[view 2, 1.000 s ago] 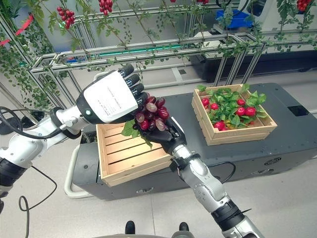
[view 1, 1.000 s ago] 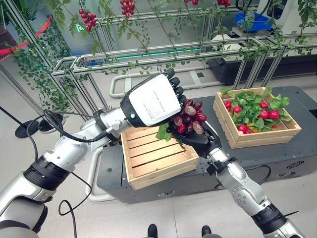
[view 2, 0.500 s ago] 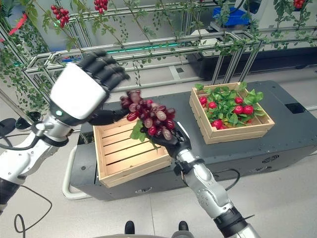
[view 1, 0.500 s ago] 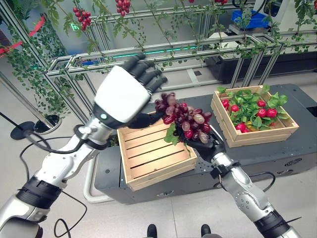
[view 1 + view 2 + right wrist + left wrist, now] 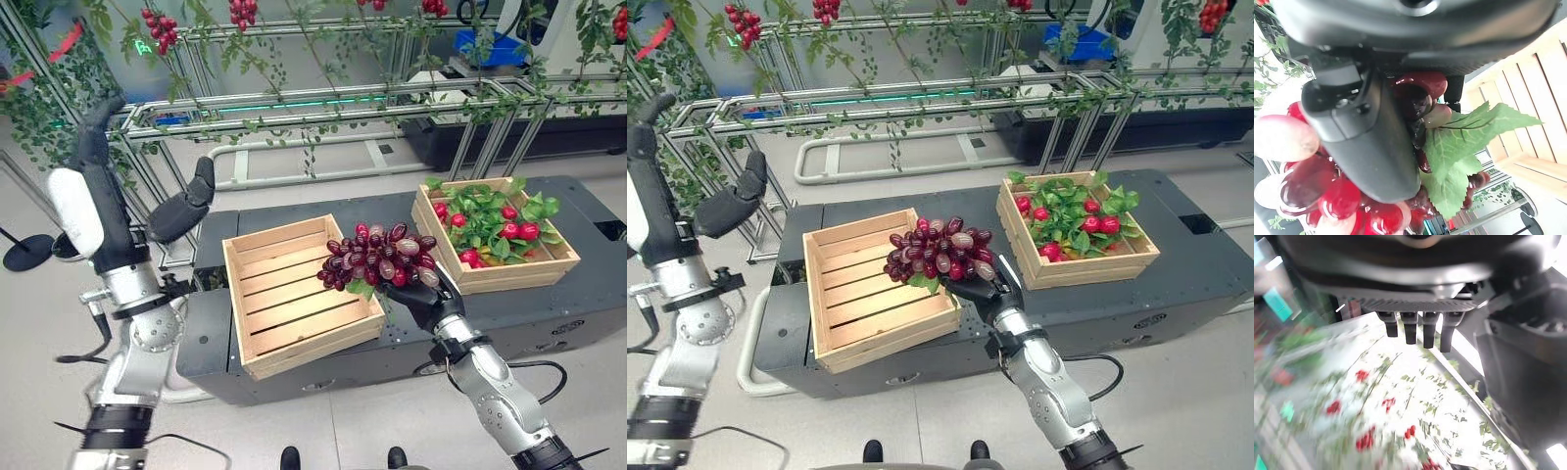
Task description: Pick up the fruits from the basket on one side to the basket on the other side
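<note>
A bunch of dark red grapes (image 5: 377,259) with a green leaf (image 5: 1459,152) hangs over the right edge of an empty wooden crate (image 5: 235,313). My right hand (image 5: 416,299) is shut on the bunch from below, and its thumb (image 5: 1361,137) curls over the grapes (image 5: 1337,196). A second wooden crate (image 5: 519,276) at the right holds red fruits (image 5: 529,230) among green leaves. My left hand (image 5: 98,215) is raised at the far left, well apart from the crates. It is open, with straight fingers (image 5: 1410,328) and nothing in it.
Both crates stand on a dark low platform (image 5: 588,313). Behind it runs an aluminium frame (image 5: 323,98) hung with vines and clusters of red fruit (image 5: 162,27). Grey floor lies around the platform.
My left hand has drawn away from the grapes to the far left and risen, fingers now straight. The right hand keeps the bunch and has moved slightly right and lower.
</note>
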